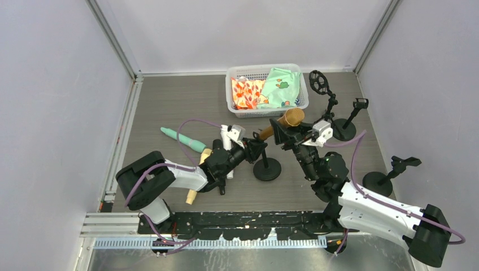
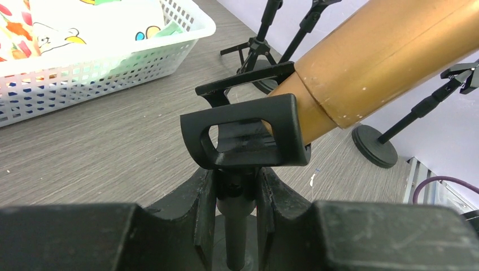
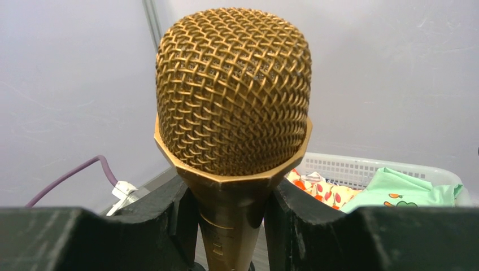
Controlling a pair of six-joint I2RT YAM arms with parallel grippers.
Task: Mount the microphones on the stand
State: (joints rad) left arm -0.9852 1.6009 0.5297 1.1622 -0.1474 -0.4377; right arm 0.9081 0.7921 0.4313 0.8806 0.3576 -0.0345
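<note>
At the left of the top view, a teal microphone (image 1: 183,140) lay loose on the table. Toward the centre, the left gripper (image 1: 250,151) had its jaws drawn narrow around the neck of the stand (image 1: 266,169), just under the clip (image 2: 245,135). Right of that, the gold microphone (image 1: 282,124) was held off the table. Its long axis slanted from the tail at lower left, at the clip and seemingly partly inside it, up to the mesh head at upper right, near the basket (image 1: 234,101). The right gripper (image 3: 229,212) had its jaws clamped on the handle just below the head. The microphone looked rigid and fairly weighty. Its smooth tapered body seemed likely to slip and the mesh could dent, so the handle seemed the right place to hold.
</note>
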